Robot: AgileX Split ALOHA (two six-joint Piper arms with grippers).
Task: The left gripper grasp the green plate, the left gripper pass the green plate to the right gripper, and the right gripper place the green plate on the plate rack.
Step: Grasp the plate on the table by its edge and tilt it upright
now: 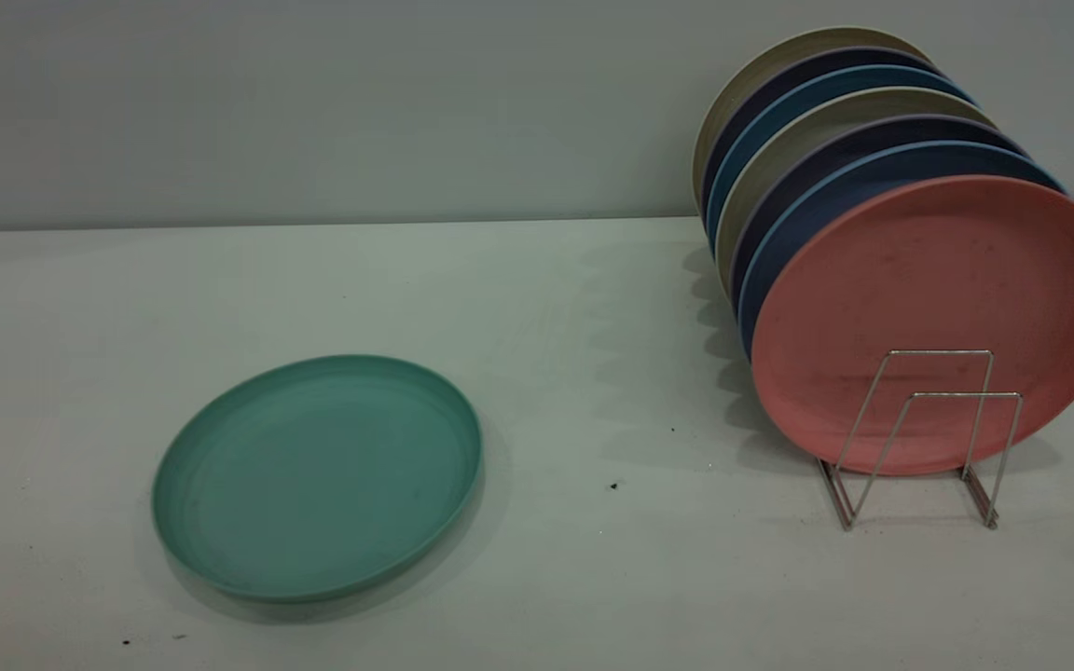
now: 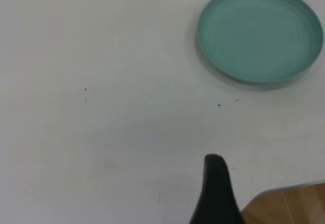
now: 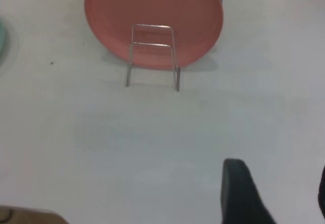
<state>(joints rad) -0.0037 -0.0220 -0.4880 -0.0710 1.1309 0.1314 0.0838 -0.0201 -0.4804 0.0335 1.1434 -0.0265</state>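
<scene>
Both wrist views show claw fingers (image 2: 216,188); exterior none.

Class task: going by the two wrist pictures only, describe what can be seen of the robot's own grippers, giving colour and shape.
Little shows. The left gripper appears as one black finger, tapering to a rounded tip. The right gripper shows a similar black, matte, round-tipped finger and a dark sliver of the other. No cables or markings are visible.

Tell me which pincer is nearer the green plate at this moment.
Left. The left pincer hangs back over bare table with the green plate ahead in its wrist view. The right pincer faces the plate rack; only the plate's edge shows in its view.
</scene>
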